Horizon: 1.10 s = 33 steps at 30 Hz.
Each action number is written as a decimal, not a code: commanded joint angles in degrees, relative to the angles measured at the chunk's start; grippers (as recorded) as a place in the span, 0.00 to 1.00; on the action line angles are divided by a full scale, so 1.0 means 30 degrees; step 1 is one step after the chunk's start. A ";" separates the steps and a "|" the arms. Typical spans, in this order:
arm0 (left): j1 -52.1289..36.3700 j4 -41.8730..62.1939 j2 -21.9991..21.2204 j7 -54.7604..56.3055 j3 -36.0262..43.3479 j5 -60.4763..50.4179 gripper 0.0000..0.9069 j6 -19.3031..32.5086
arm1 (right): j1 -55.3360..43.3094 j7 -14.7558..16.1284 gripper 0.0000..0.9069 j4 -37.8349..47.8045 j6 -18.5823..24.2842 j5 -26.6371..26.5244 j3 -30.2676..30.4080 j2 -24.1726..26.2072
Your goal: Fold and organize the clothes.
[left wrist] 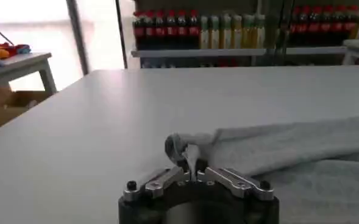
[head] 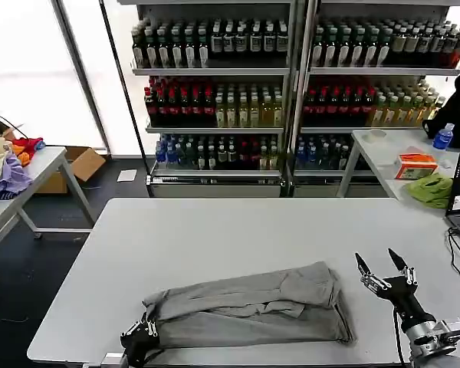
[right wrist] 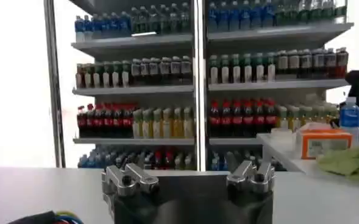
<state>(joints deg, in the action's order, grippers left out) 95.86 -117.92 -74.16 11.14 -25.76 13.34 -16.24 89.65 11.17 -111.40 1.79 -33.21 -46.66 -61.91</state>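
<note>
Right tool (right wrist: 190, 178) spread wide over white table (right wrist: 39, 185); bottle shelves (right wrist: 197, 91) beyond.

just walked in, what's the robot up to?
It's folding a grey shirt lying in a long bundle on the white table. The left claw is shut on the shirt's left end near the front edge. The right claw is open, raised just off the shirt's right end, holding nothing.
</note>
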 commanded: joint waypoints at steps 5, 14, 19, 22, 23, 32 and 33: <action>0.0142 0.0129 0.3095 -0.4067 -0.7230 0.0582 0.00 0.0372 | -0.0057 -0.0053 1.00 -0.0041 -0.0007 -0.0342 -0.0147 0.0099; -0.0254 0.2109 0.6455 -0.5744 -1.1431 0.2088 0.00 -0.0056 | -0.0357 -0.0115 1.00 -0.0403 -0.0263 -0.0390 0.0238 0.0162; -0.0967 0.2995 0.7994 -0.6115 -1.1304 0.2225 0.00 -0.0474 | -0.0261 -0.0130 1.00 -0.0564 -0.0272 -0.0411 0.0285 0.0151; -0.1613 0.2753 0.8549 -0.6096 -1.0692 0.2398 0.00 -0.0980 | -0.0050 -0.0107 1.00 -0.0720 -0.0228 -0.0411 0.0245 0.0115; -0.1741 0.2619 0.8672 -0.6045 -1.0555 0.2609 0.00 -0.1234 | 0.0007 -0.0108 1.00 -0.0785 -0.0225 -0.0420 0.0220 0.0096; -0.3427 -0.2497 0.8744 -0.1098 -0.4735 1.1401 0.00 -0.4135 | 0.0315 -0.0235 1.00 -0.0875 -0.0179 -0.0327 -0.0013 -0.0307; -0.3467 -0.2550 0.8736 -0.0810 -0.4199 1.1853 0.00 -0.4224 | 0.0315 -0.0234 1.00 -0.0873 -0.0179 -0.0327 -0.0020 -0.0307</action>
<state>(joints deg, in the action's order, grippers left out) 89.19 -116.95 -51.12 -0.27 -49.35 30.17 -23.08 90.31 10.65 -113.98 1.20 -34.28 -46.60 -62.44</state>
